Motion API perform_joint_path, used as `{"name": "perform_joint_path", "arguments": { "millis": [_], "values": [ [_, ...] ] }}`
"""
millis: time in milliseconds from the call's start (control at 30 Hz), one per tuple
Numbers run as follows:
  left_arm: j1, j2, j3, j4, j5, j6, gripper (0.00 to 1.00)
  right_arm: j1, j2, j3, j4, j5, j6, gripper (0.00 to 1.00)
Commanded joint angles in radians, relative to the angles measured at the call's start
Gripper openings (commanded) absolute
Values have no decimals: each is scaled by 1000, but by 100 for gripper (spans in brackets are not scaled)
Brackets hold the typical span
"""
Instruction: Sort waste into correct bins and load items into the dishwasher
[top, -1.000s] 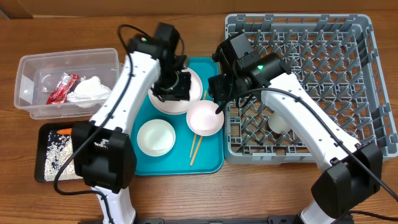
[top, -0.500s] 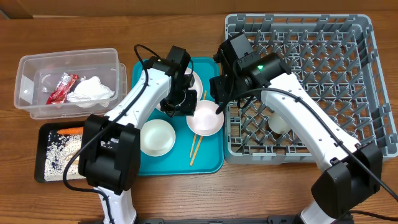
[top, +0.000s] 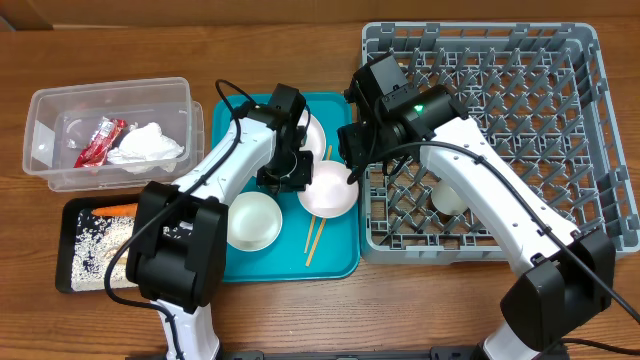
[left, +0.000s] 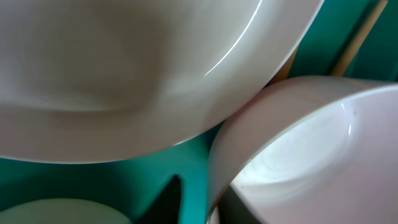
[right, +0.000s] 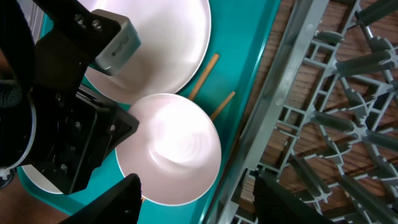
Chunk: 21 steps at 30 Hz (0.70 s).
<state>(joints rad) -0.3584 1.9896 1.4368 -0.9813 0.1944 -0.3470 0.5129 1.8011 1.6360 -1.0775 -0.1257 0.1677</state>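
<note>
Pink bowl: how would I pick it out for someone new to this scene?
Find the teal tray, just left of the grey dish rack. The pink bowl sits at the tray's right edge, nearest the rack. It alone is pinkish; the bowl to its left and the plate behind it are white.

1. Left arm (top: 225, 170): white shells, black joints, thin black cable.
2. Right arm (top: 480, 190): same colours, small green light in the upper centre.
3. Right gripper (right: 202, 196): black fingers at the bottom edge.
</note>
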Motion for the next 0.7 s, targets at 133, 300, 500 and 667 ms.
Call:
{"name": "perform_joint_path", "arguments": {
  "millis": [133,300,500,667],
  "values": [
    [-2,-13,0,-6,-11,-9,4,2,-3,-3,1,6,0,62],
    [0,-14,94,-92,-24,-6,4,2,-3,-3,3,5,0,77],
    [-1,-14,298,-249,-29,10,4,2,-3,-3,-2,-11,2,72],
    [-2,-14,377,-306,-29,11,4,2,-3,-3,-2,-27,20,59]
  ]
}}
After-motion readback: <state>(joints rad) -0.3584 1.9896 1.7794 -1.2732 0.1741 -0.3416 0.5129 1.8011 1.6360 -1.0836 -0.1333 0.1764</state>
